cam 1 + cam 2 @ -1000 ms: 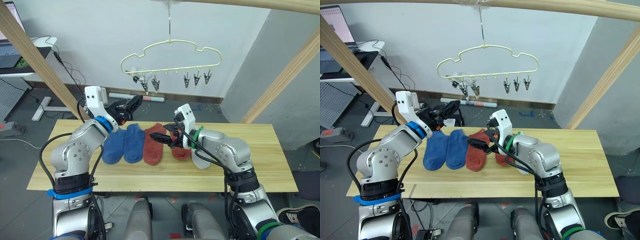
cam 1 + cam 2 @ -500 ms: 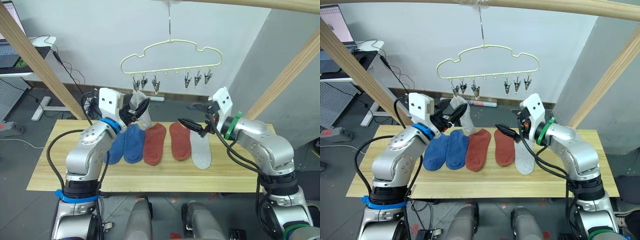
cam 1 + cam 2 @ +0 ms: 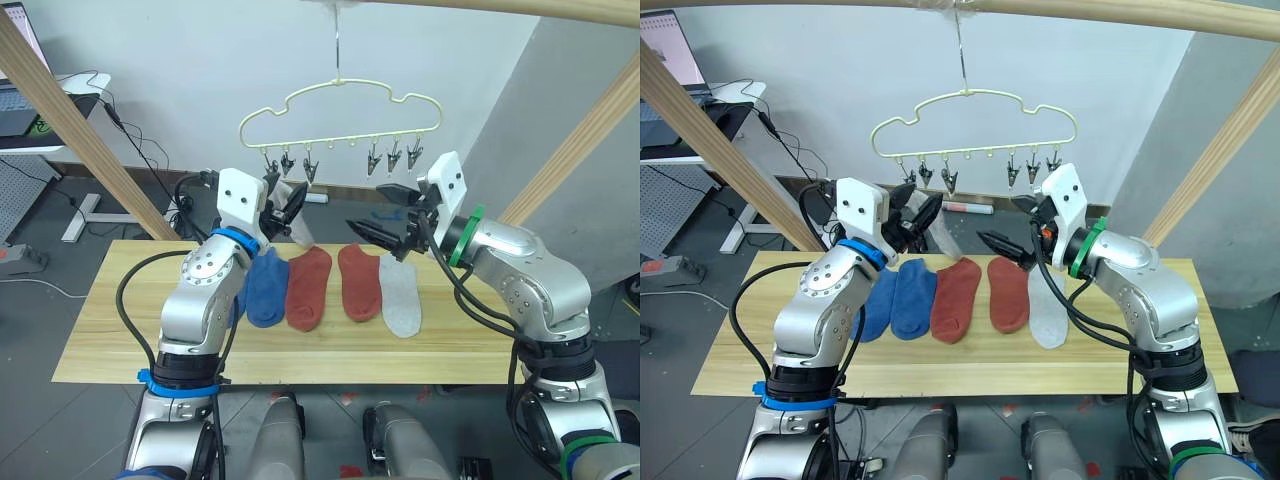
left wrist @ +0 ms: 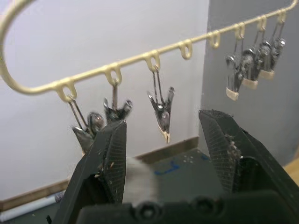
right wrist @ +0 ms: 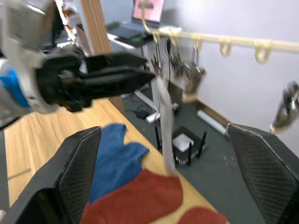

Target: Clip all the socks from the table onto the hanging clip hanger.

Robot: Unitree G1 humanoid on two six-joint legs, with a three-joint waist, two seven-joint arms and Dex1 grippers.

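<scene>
The cream clip hanger (image 3: 338, 82) hangs above the far edge of the table (image 3: 120, 330); its metal clips (image 4: 161, 109) show close up in the left wrist view. My left gripper (image 3: 290, 203) is raised just below the hanger's left clips, half open, with a light grey sock (image 3: 302, 230) just beyond its tips. To its right, my right gripper (image 3: 364, 206) is open and holds nothing. On the table lie a blue sock (image 3: 265, 285), another blue one (image 3: 233, 300) partly behind my left arm, two rust-red socks (image 3: 308, 290) (image 3: 360, 283) and a grey sock (image 3: 402, 295).
Slanted wooden frame posts stand at the left (image 3: 60, 110) and right (image 3: 580, 150), with a beam overhead holding the hanger's hook. A white desk with a laptop (image 3: 25, 105) is at far left. Cables lie on the floor behind the table.
Both arms have lifted off the table. My left gripper is now half open by the grey sock beneath the left clips, and my right gripper has risen from the socks toward the hanger.
</scene>
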